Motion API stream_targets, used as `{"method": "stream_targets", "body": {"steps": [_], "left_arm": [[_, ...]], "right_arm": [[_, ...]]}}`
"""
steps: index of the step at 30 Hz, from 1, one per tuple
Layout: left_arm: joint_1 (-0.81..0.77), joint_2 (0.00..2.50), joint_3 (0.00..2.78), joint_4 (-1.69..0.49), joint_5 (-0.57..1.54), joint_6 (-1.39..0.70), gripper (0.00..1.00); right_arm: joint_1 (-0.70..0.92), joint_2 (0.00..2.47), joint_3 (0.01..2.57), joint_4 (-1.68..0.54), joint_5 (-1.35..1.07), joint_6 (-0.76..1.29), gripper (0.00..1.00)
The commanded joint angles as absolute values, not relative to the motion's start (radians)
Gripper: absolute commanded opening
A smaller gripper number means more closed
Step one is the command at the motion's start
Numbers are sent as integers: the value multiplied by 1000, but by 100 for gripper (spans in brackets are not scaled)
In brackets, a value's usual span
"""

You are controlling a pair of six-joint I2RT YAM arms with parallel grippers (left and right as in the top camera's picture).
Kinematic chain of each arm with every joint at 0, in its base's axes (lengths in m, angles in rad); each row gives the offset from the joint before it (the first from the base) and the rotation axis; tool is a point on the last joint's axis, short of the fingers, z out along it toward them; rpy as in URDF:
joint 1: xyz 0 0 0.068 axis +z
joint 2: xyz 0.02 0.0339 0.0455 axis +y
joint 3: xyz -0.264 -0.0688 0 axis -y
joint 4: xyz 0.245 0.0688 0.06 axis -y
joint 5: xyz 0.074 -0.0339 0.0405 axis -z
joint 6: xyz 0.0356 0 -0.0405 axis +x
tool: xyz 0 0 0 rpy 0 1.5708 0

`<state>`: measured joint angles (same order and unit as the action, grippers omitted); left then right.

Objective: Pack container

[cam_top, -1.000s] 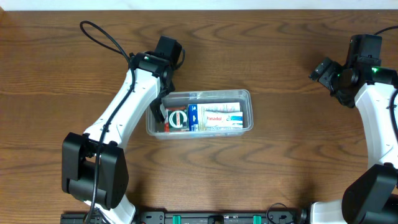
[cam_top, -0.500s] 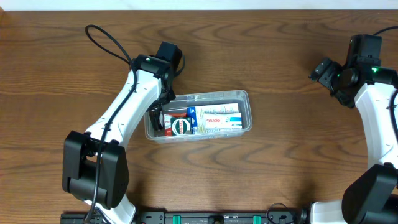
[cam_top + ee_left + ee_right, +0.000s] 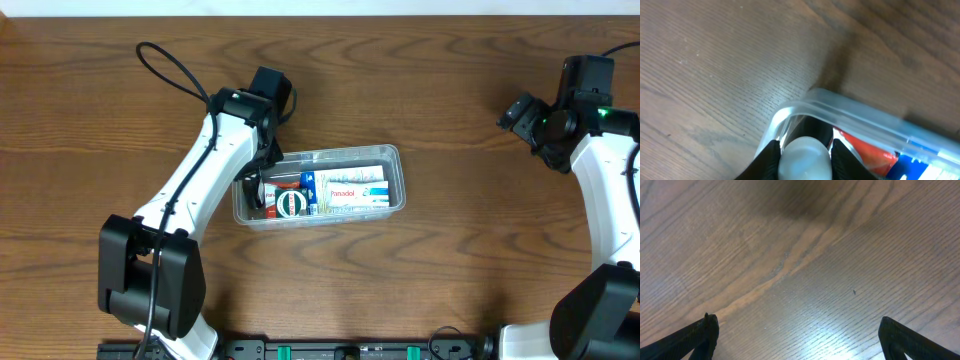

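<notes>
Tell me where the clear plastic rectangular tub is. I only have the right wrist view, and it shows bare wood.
Observer: The clear plastic rectangular tub sits well to the left of the open right gripper.
Operator: Report the left arm.
Observer: The left gripper is inside the tub's left end, fingers pressed against a white rounded item.
Operator: List what's packed.
Observer: A blue-and-white Panadol box, a square green-and-white item and a red item.
</notes>
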<state>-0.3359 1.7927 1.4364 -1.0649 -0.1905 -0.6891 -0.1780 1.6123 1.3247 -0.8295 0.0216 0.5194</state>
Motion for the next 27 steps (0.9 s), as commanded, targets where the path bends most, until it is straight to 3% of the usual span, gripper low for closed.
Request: {"method": "stream_targets", "body": {"steps": [1, 6, 14, 20, 27], "left_arm": [[-334, 1760, 1457, -1074, -164, -681, 47], [-334, 1760, 1457, -1076, -164, -682, 63], [-332, 1747, 1465, -1077, -132, -645, 66], [-331, 1663, 1542, -1096, -123, -566, 93], [-331, 1441, 1603, -1137, -123, -532, 98]], "right_arm": [[-183, 1615, 1326, -830, 25, 530, 99], [-183, 1615, 1326, -830, 25, 530, 99], [-183, 1615, 1326, -830, 25, 530, 99], [-183, 1615, 1326, -830, 25, 530, 99], [-183, 1615, 1326, -831, 25, 530, 99]]}}
